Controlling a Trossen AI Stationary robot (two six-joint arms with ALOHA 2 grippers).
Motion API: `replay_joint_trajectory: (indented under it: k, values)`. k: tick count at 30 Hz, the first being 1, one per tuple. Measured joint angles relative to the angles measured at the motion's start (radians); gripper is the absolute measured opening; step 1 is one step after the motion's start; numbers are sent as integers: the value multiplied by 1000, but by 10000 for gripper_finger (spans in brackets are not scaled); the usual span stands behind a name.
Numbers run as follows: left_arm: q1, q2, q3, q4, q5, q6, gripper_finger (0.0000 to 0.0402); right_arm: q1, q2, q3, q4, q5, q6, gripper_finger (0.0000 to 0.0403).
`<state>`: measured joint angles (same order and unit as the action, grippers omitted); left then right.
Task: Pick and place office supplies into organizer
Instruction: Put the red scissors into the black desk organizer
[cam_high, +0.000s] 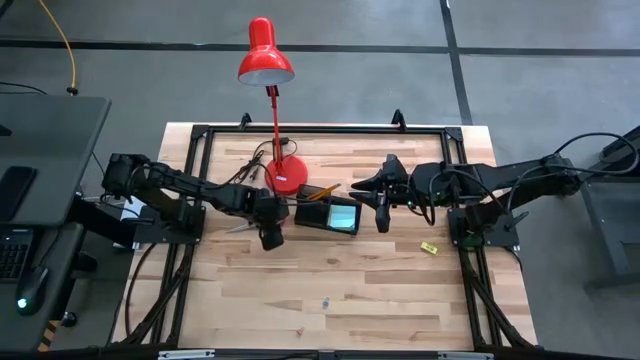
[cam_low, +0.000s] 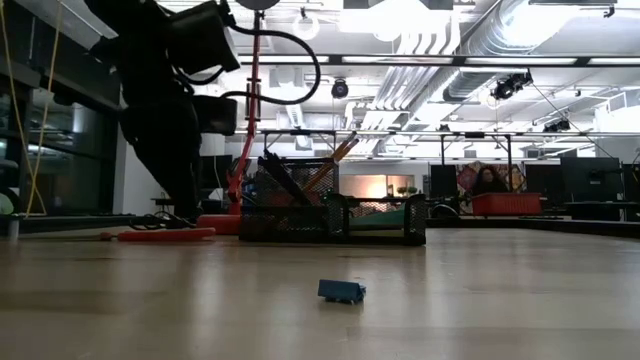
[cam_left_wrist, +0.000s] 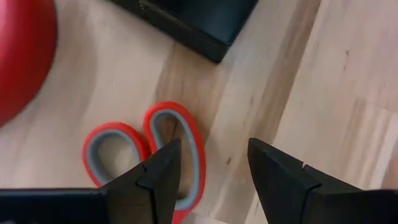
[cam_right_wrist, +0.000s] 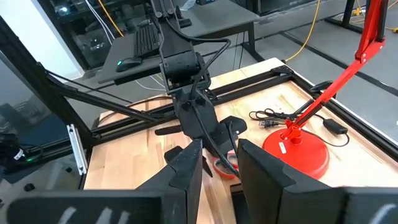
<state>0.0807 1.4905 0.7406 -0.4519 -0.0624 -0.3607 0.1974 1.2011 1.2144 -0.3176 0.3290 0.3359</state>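
Left gripper (cam_left_wrist: 211, 171) released, hovering over red scissors (cam_left_wrist: 149, 146) on counter (cam_left_wrist: 323, 93) beside organizer (cam_high: 327, 215). Right gripper (cam_right_wrist: 217, 165) released, raised near organizer's other side.

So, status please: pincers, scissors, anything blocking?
Left pincer open, above scissors, nothing held. Right pincer open, waiting beside organizer. Lamp base close by.

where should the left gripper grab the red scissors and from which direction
Probably at the neck where the two red handle loops of the scissors meet, coming straight down from above. They lie flat on the wooden table beside the organizer, so no side is open for a level approach. The left gripper hangs open above the loops; one finger overlaps a loop, so a slight shift seems needed.
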Motion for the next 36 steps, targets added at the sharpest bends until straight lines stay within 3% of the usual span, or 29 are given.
replay_joint_trajectory:
  k: [20,30,36]
  values:
    - [-2,34,-17,-23,-88,50,175,0,0,0,-7,3,6,92]
    - [-3,34,-15,-29,-1,12,175,0,0,0,-8,14,5,92]
    - [-27,34,6,-15,-17,18,164,0,0,0,-11,25,6,92]
